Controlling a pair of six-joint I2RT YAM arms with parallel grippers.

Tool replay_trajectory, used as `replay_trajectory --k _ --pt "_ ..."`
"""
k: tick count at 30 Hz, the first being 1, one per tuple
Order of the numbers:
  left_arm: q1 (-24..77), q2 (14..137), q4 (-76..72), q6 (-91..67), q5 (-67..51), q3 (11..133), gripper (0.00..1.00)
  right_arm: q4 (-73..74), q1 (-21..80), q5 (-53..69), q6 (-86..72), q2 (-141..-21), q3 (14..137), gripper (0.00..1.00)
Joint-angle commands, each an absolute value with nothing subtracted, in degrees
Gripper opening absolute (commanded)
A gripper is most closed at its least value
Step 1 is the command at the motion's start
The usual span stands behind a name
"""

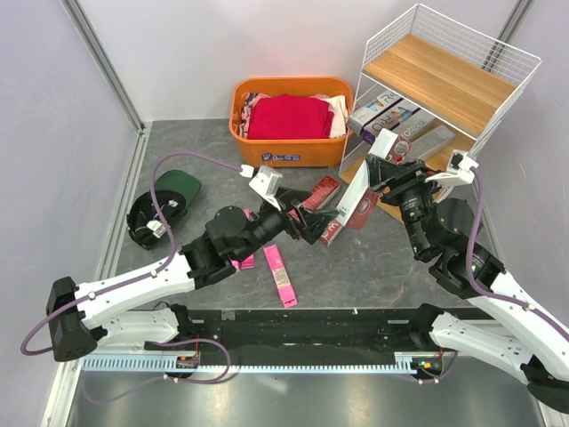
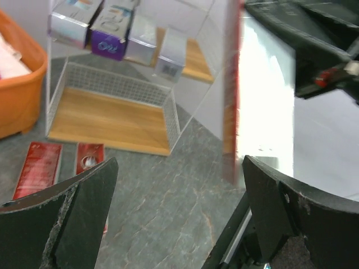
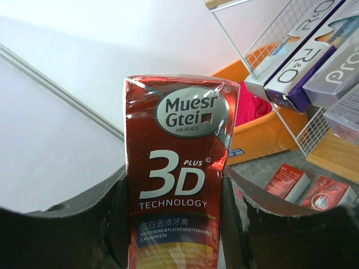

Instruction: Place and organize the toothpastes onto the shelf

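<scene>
Right claw (image 3: 175,224) clenched on the upright dark red 3D toothpaste box (image 3: 179,140) just in front of the shelf (image 1: 440,76), left claw (image 2: 176,185) released beside it; risk: the long box pivots in the grip or snags the shelf's wire frame, knocking the shelved boxes (image 1: 391,116).

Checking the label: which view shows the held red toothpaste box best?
Right wrist: the red toothpaste box fills the frame, print legible. Top view shows it small and tilted; left wrist, only a blurred, washed-out side.
</scene>
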State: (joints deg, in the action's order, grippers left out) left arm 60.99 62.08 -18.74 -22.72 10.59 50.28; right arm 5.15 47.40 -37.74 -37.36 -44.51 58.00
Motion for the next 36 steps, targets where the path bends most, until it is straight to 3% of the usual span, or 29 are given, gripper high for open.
replay_trajectory --k 1,15,23,29,30,32,33,36 --pt "64.68 61.78 -25.57 -18.02 10.90 51.50 1.00 0.35 47.29 -39.82 -38.58 -45.00 58.80 0.42" --pt "67.32 69.77 -25.58 -19.77 12.47 55.89 0.98 0.35 47.20 -39.55 -39.81 -44.65 58.89 0.40" --pt "67.50 72.51 -25.84 -21.00 13.18 57.31 0.88 -1.67 47.20 -39.82 -39.73 -43.33 58.45 0.40" --pt "67.50 72.77 -26.89 -20.74 11.78 57.30 0.67 -1.93 47.20 -39.20 -40.17 -43.24 58.18 0.42" --pt "67.41 72.77 -26.89 -20.74 11.43 57.39 0.52 -1.93 47.28 -39.20 -40.25 -43.33 58.10 0.43" --pt "67.41 72.69 -27.24 -20.74 11.25 57.30 0.37 -2.02 47.20 -39.02 -40.25 -43.42 58.18 0.45" --pt "67.50 72.69 -27.25 -20.74 11.25 57.13 0.31 -2.02 47.20 -38.94 -40.25 -43.42 58.27 0.51" --pt "67.50 71.99 -27.25 -20.74 11.78 56.69 0.27 -1.85 47.20 -38.85 -40.25 -43.51 58.01 0.64"
